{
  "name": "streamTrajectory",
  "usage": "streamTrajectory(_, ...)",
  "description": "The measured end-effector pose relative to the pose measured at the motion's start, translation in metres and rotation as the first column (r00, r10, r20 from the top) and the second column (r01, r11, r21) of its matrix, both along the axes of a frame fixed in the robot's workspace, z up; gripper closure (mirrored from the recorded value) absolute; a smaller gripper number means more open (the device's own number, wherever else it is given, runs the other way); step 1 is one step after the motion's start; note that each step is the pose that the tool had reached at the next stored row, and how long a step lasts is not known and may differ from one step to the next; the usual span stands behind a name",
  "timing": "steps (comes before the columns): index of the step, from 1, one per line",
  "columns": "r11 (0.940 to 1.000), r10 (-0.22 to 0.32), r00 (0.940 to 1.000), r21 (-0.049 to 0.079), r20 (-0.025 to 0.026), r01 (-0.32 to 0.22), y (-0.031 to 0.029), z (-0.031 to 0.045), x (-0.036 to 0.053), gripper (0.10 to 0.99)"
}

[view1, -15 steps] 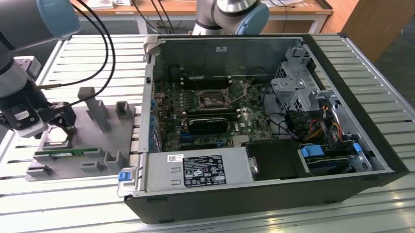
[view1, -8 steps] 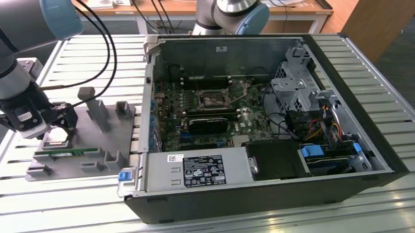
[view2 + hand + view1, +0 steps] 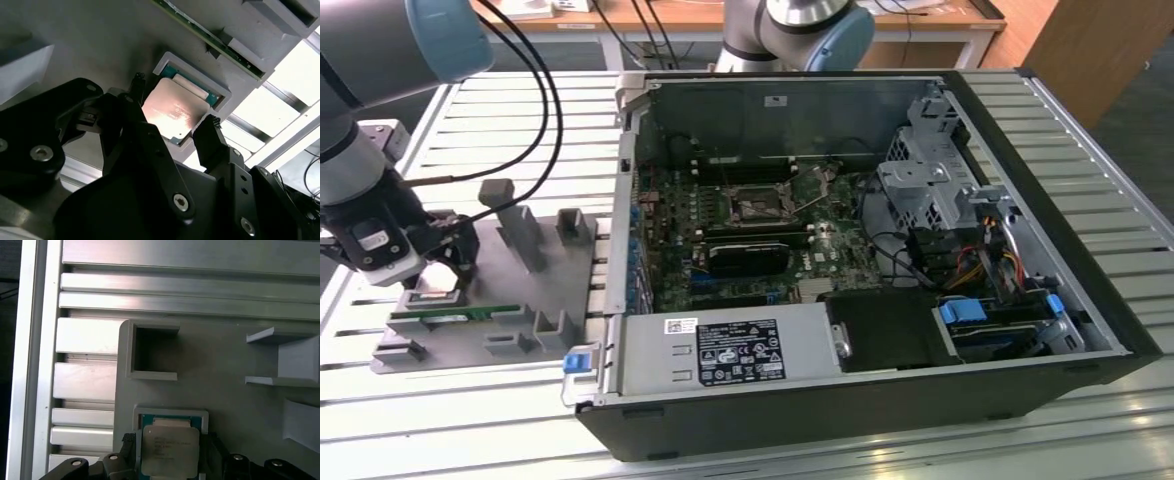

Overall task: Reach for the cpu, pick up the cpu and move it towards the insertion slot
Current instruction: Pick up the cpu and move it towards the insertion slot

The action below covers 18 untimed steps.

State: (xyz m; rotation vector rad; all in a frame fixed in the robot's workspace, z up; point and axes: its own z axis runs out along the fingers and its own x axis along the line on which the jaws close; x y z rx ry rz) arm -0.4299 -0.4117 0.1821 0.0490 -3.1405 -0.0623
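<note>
The cpu (image 3: 172, 112) lies in its square pocket (image 3: 170, 412) on the grey tray (image 3: 520, 290), at the exterior view's left. My jaws straddle it, one on each side; I cannot tell whether they clamp it. The reach looks done. The lift and the carry to the insertion slot (image 3: 757, 207), well apart inside the open case (image 3: 854, 410), are left.

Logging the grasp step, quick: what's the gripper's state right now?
Gripper: open, with its fingers on either side of the cpu, which lies in its grey holder; not clamped on it.
</note>
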Motion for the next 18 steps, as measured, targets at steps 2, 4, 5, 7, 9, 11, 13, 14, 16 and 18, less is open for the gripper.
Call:
streamTrajectory(2,1.0000,0.000,1.0000,0.000,-0.0001,0.000,-0.0009,0.0000,0.0007,0.420)
streamTrajectory(4,1.0000,0.000,1.0000,0.000,0.0001,0.000,-0.0031,0.0000,0.0010,0.420)
streamTrajectory(5,1.0000,0.000,1.0000,0.000,0.0005,0.000,-0.0039,0.0000,0.0010,0.420)
streamTrajectory(7,1.0000,0.000,1.0000,0.000,0.0006,0.000,-0.0039,0.0000,0.0010,0.420)
streamTrajectory(9,1.0000,0.000,1.0000,0.000,0.0007,0.000,-0.0040,0.0003,0.0010,0.420)
streamTrajectory(11,1.0000,0.000,1.0000,0.000,0.0008,0.000,-0.0040,0.0005,0.0010,0.435)
streamTrajectory(13,1.0000,0.000,1.0000,0.000,0.0008,0.000,-0.0040,0.0006,0.0010,0.506)
streamTrajectory(14,1.0000,0.000,1.0000,0.000,0.0006,0.000,-0.0040,0.0008,0.0010,0.506)
streamTrajectory(16,1.0000,0.000,1.0000,0.000,0.0005,0.000,-0.0040,0.0017,0.0010,0.522)
streamTrajectory(18,1.0000,0.000,1.0000,0.000,0.0006,0.000,-0.0040,0.0041,0.0010,0.541)
